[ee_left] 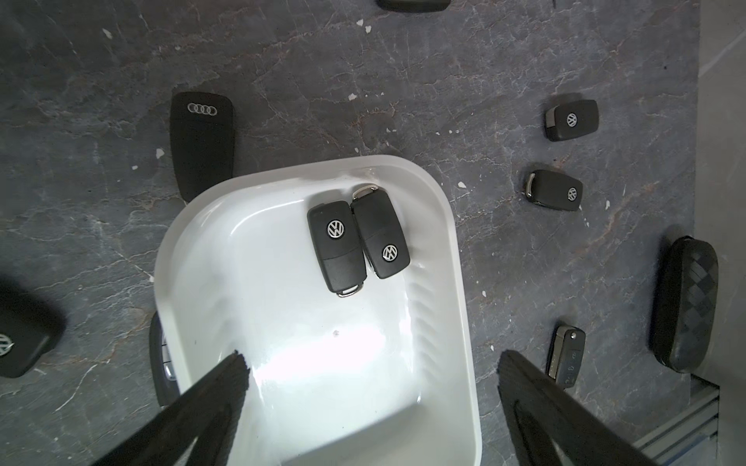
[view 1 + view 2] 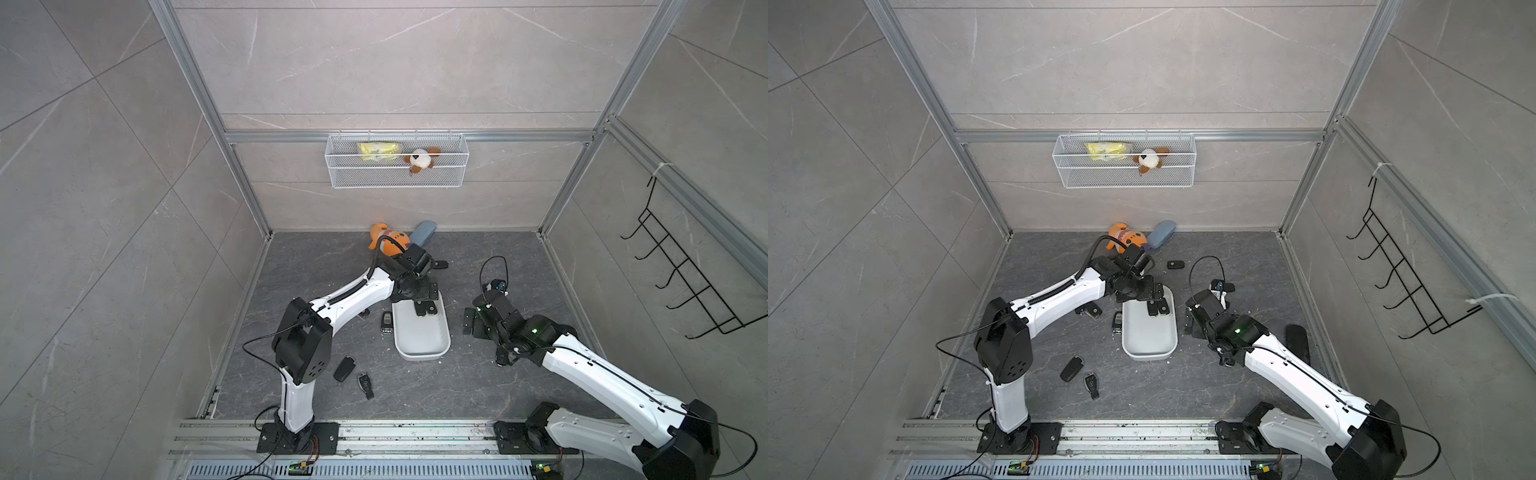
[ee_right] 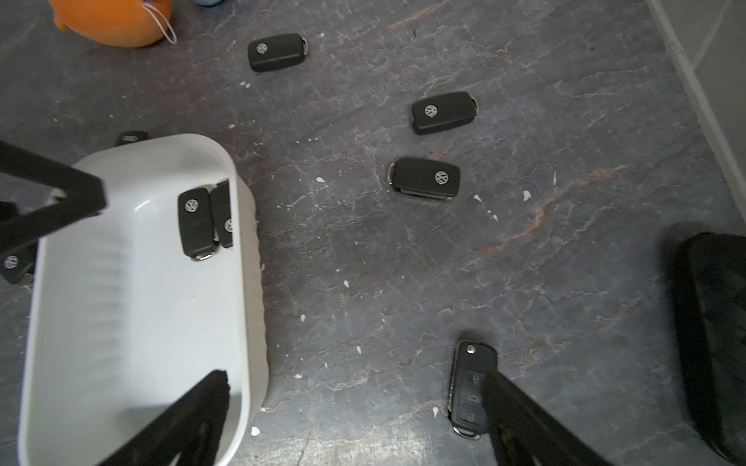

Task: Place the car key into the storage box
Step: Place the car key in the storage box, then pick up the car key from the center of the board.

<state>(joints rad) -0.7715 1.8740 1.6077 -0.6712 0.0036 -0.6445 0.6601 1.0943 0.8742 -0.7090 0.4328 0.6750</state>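
The storage box (image 2: 422,338) (image 2: 1148,336) is a shallow white tub on the dark floor. Two black car keys (image 1: 337,246) (image 1: 383,238) lie side by side at its far end, badges up. My left gripper (image 1: 373,361) (image 2: 419,293) hangs open over that end with nothing between its fingers. My right gripper (image 3: 355,379) (image 2: 1190,322) is open to the right of the box (image 3: 133,302), well above the floor. One of its fingers overlaps a key (image 3: 470,383) that lies buttons up. Several more black keys (image 3: 426,177) (image 3: 444,112) (image 3: 278,51) lie on the floor.
An Audi key (image 1: 202,141) and a silver-edged key (image 2: 387,322) lie against the box's left side. Two keys (image 2: 344,368) (image 2: 365,384) sit near the left arm's base. A black case (image 2: 1298,338), orange plush (image 2: 388,241), blue-grey case (image 2: 424,232) and wall wire basket (image 2: 397,160) surround the area.
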